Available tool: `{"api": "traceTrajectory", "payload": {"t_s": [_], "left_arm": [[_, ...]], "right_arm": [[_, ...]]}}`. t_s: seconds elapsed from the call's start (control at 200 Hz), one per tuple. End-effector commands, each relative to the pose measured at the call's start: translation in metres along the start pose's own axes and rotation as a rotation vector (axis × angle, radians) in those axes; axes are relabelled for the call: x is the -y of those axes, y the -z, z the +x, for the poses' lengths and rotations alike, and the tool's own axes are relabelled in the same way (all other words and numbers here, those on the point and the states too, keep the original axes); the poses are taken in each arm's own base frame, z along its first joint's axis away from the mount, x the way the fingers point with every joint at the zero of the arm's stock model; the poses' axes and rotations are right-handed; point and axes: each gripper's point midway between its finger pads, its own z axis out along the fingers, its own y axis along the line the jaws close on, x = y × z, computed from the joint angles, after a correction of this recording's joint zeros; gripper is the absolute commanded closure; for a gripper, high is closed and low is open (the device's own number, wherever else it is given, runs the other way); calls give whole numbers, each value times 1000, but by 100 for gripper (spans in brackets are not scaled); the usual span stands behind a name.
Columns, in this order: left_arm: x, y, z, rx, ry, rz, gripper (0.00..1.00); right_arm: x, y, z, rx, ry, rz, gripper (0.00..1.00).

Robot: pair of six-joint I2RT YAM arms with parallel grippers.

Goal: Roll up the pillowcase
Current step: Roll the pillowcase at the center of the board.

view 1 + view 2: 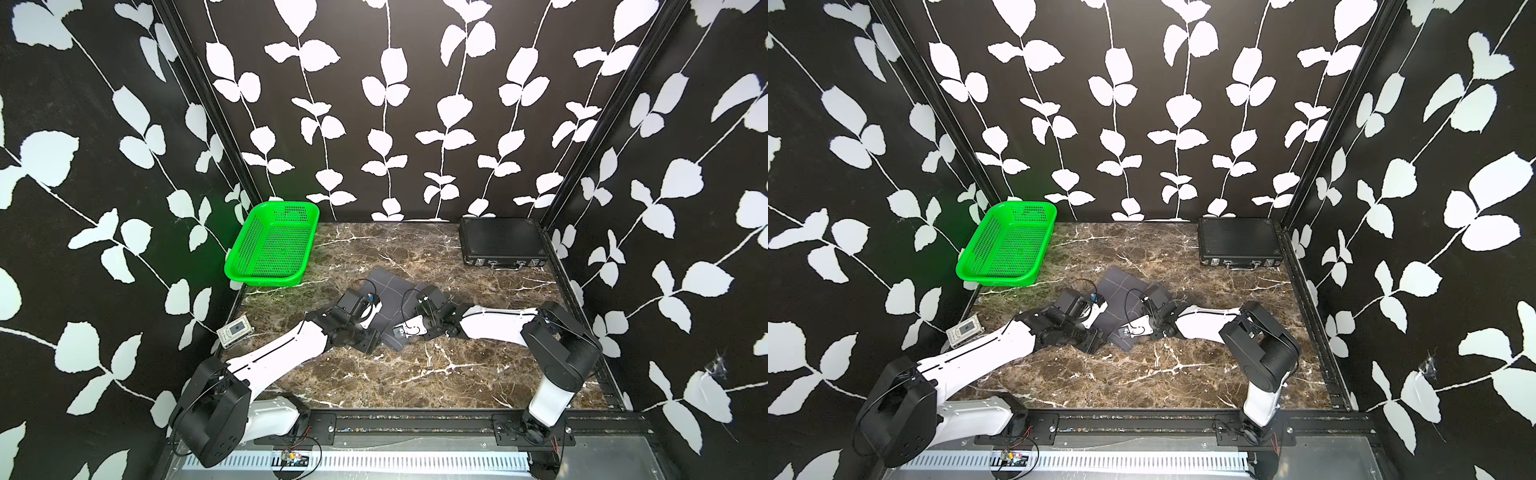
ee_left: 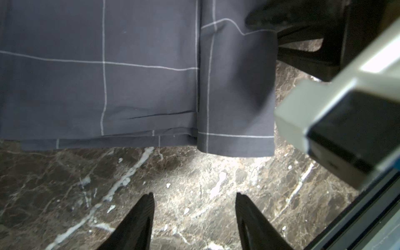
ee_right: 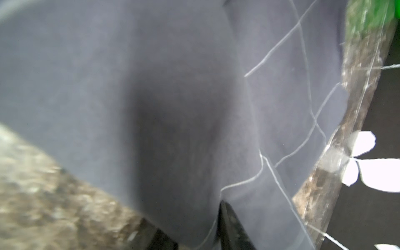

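Pillowcase (image 1: pixel 388 287) on marble table (image 1: pixel 415 374); left claw (image 2: pixel 194 194) agape, empty, right claw (image 3: pixel 190 229) seemingly tight on its fabric.

Table (image 1: pixel 415 374): dark brown marble-look top with white veins, seen in both top views (image 1: pixel 1142 374).

Pillowcase (image 1: pixel 390 291): charcoal cloth with thin white grid lines, lies on the marble near mid-table, folded in layers. The left wrist view (image 2: pixel 129 75) shows stacked edges and a narrower fold along one side. Part of it is hidden under the arms.

Green basket (image 1: pixel 272 249): perforated plastic, beyond the pillowcase and to its left, well apart from it.

Black case (image 1: pixel 500 241): rigid, latched, lying flat, beyond the pillowcase to its right, well apart.

Small grey-white device (image 1: pixel 235 331): left of the pillowcase, nearer the front, at the table's edge.
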Motion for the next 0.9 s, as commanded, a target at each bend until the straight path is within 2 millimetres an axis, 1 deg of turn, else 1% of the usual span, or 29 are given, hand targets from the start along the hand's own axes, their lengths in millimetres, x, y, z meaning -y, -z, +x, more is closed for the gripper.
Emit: {"api": "traceTrajectory", "payload": {"t_s": [0.0,0.1,0.16,0.19,0.2,0.22,0.32,0.415,0.46,0.535,0.595,0.67,0.755,0.85,0.895], "left_arm": [[-5,8,6,-17,-17,-18,39],[-8,9,8,-29,-27,-29,39],[-8,7,9,-40,-39,-28,39],[-8,7,7,-39,-46,-27,39],[-7,6,7,-36,-47,-25,39],[-7,5,6,-35,-50,-22,39],[-3,-4,-4,-19,-59,8,39],[4,-15,-17,-25,-78,50,39],[5,-22,-23,-31,-81,59,39],[10,-33,-34,-33,-82,94,40],[15,-41,-42,-25,-82,122,41],[22,-50,-51,-20,-89,160,42],[35,-57,-58,-32,-122,196,43],[55,-62,-65,-30,-158,247,43],[58,-64,-68,-20,-155,267,43]], "right_arm": [[-16,14,-7,-12,-12,-69,80],[-27,29,-9,-30,-26,-101,86],[-39,41,-5,-66,-45,-142,87],[-50,45,-1,-89,-60,-179,87],[-49,54,-1,-92,-67,-172,87],[-53,60,1,-104,-74,-183,87],[-81,87,9,-146,-96,-252,87],[-114,115,17,-194,-124,-356,87],[-128,127,18,-201,-132,-404,87],[-146,143,19,-211,-128,-452,86],[-154,150,18,-210,-120,-479,86],[-161,154,16,-208,-121,-517,86],[-163,153,11,-199,-125,-552,86],[-165,151,7,-196,-129,-578,86],[-166,151,6,-192,-130,-584,85]]}}
